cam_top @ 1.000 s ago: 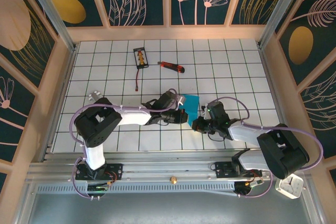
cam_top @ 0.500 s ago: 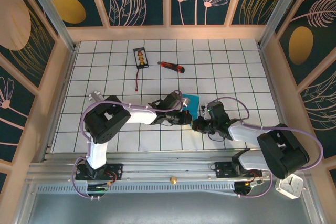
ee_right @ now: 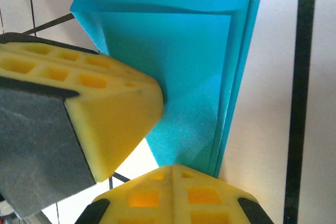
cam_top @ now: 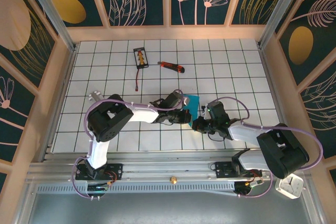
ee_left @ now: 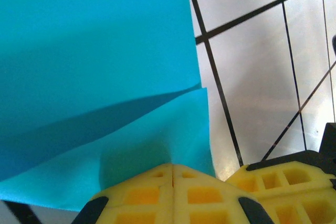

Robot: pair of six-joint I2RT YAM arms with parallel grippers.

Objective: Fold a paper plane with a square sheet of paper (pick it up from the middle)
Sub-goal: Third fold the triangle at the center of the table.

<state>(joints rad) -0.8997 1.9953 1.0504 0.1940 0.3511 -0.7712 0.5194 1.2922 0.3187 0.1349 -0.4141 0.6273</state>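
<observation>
Mid-fold step. The blue paper (cam_top: 192, 103) is lying on the white grid table (cam_top: 236, 72), just right of centre in the top view, and it is no longer a flat square. The right wrist view is showing several stacked layers with edges running side by side down the frame. It is not yet looking like a plane, with no nose or centre crease to be made out.

The left gripper (ee_left: 172, 167) is clenched, its yellow fingers pressed together at the bottom of its own view. The tip is sitting right at the corner of a folded flap. The right gripper (ee_right: 173, 167) is also clenched, with its tip touching the near end of the layered strip. I cannot tell whether either one is pinching a layer or just pressing down on it.

The two tips are sitting just beside each other at the lower edge of the paper. It looks like both are pressing or setting a crease.

The next move is probably calling for one tip to pin the layers while the other slides along the fold line. It will need light downward pressure so the thin sheet is not dragging or skewing.

The knife (cam_top: 171, 66) is lying well apart, above centre in the top view.
</observation>
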